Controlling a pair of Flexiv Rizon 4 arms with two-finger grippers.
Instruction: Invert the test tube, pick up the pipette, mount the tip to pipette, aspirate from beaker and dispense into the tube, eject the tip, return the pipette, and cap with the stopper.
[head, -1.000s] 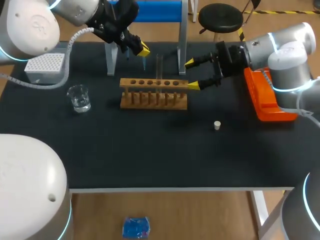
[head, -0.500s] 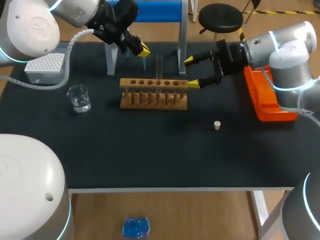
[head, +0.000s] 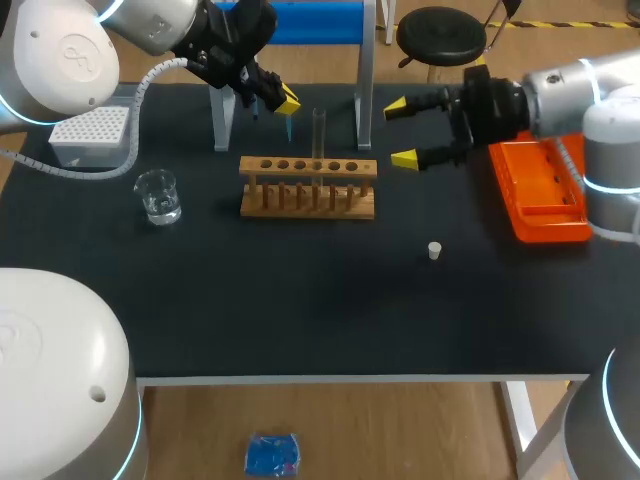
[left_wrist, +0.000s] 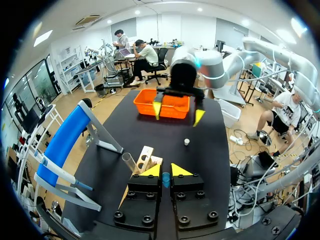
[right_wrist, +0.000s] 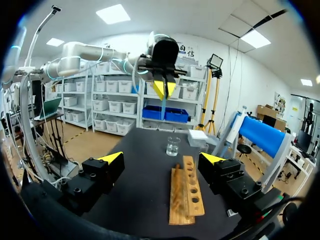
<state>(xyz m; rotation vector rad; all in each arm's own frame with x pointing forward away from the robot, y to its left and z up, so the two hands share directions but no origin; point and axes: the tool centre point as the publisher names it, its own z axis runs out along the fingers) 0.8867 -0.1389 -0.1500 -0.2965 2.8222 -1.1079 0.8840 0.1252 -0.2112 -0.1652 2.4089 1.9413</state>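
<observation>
— Where is the test tube?
— The test tube (head: 319, 132) stands upright in the wooden rack (head: 308, 186), in a hole near the rack's middle. Its open mouth faces up, well above the top board.

— And the pipette tip?
— The left end effector (head: 281, 99) is clenched on the pipette (left_wrist: 165, 179) tip. In the left wrist view the two yellow tips sit close together with the pipette tip pinched between them. The blue tip (head: 289, 124) points down behind the rack, near the tube but apart from it.

— What about the other arm?
— The right end effector (head: 402, 131) is released, its fingers spread wide with nothing between them. It hovers off the rack's right end, pointing toward the rack. In the right wrist view the rack lies ahead of it, between the lines of the two fingers.

— What else is on the tabletop?
— The small white stopper (head: 434, 250) lies on the dark tabletop (head: 300, 310) in front of the rack's right end, well apart from it. The glass beaker (head: 157, 195) stands to the rack's left. A white tip box (head: 90, 135) sits behind the beaker at the far left edge. An orange tray (head: 540, 200) lies at the right side, beside the right arm. A blue-topped stand (head: 300, 20) rises along the rear edge.
</observation>
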